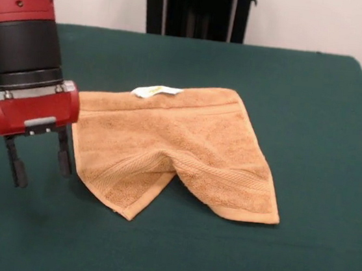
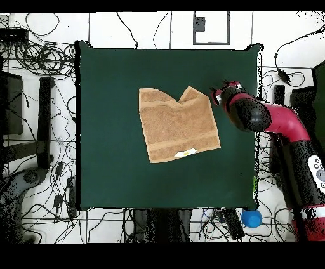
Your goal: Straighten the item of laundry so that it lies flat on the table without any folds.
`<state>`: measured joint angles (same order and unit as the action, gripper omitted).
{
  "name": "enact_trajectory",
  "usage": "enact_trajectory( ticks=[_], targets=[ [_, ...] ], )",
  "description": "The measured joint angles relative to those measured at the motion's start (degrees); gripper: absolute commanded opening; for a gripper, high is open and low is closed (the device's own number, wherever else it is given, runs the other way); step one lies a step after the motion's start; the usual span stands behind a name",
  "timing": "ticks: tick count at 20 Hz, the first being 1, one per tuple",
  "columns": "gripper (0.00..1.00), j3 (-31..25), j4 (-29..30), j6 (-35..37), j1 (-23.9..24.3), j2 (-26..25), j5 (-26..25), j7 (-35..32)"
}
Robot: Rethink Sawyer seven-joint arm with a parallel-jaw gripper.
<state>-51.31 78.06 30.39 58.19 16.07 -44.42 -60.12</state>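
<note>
The tan-orange towel (image 1: 176, 148) lies on the dark green table (image 1: 301, 110), with its small white tag (image 1: 156, 91) at the far edge. Its near edge is folded: two corners point toward the camera with a notch between them, and a woven band shows on the folded part. In the overhead view the towel (image 2: 178, 124) sits near the table's middle (image 2: 108, 158), notch at its top edge. My gripper (image 1: 40, 162) hangs just left of the towel's left edge, open and empty, fingertips close to the cloth surface. Overhead, the gripper (image 2: 220, 92) is at the towel's upper right corner.
The red and black arm (image 2: 279, 127) reaches in from the right side of the overhead view. Cables and equipment lie on the floor around the table. A blue ball (image 2: 251, 218) lies off the table's lower right corner. The black pedestal (image 1: 198, 10) stands behind the table's far edge.
</note>
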Motion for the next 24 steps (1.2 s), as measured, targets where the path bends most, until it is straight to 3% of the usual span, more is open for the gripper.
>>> enact_trajectory(
  ticks=[10,18,24],
  targets=[
    [1.00,1.82,0.32,-4.05,-3.68,0.59,0.39,0.00],
    [1.00,0.66,0.31,-4.08,-0.87,-4.09,5.49,0.01],
    [1.00,0.38,0.98,-4.07,0.93,-7.35,5.24,0.01]
  ],
)
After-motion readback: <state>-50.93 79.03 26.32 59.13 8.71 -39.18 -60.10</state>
